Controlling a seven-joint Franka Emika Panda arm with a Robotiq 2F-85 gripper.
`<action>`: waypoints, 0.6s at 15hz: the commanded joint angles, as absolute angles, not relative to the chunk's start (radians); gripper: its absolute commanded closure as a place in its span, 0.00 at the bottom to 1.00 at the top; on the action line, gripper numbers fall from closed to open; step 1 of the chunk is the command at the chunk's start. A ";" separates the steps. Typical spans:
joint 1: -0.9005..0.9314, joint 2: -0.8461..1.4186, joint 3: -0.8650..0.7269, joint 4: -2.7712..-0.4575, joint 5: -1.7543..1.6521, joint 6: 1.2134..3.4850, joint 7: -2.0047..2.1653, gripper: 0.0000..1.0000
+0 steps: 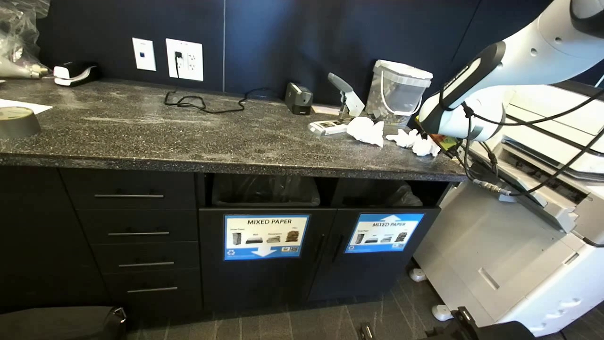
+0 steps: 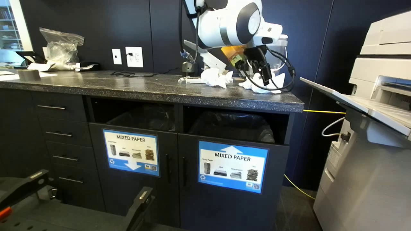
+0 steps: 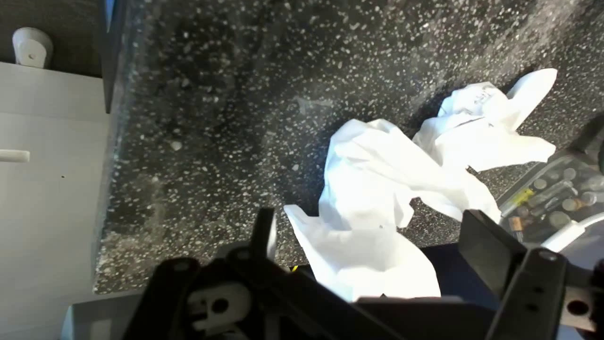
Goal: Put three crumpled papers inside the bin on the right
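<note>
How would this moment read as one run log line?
Gripper: open | One crumpled paper: on counter, seen between jaws, ungripped | Status: not yet in right-hand bin

The arm (image 1: 542,56) slants down and leftward from the upper right in an exterior view. At the bottom of the wrist view is the gripper (image 3: 368,229), its two fingers (image 3: 493,257) spread well apart. In an exterior view the wrist (image 2: 270,32) sits above it, the gripper pointing down at a marked lean
</note>
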State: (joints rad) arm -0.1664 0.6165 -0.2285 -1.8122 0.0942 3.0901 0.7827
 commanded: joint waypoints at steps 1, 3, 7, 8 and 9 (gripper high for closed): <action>-0.162 0.679 -0.212 -1.732 0.201 3.131 0.724 0.00; -0.226 0.706 -0.163 -1.671 0.243 3.102 0.677 0.00; -0.165 0.760 -0.201 -1.637 0.276 3.118 0.665 0.00; -0.187 0.777 -0.185 -1.605 0.284 3.101 0.645 0.00; -0.224 0.781 -0.165 -1.582 0.291 3.080 0.626 0.00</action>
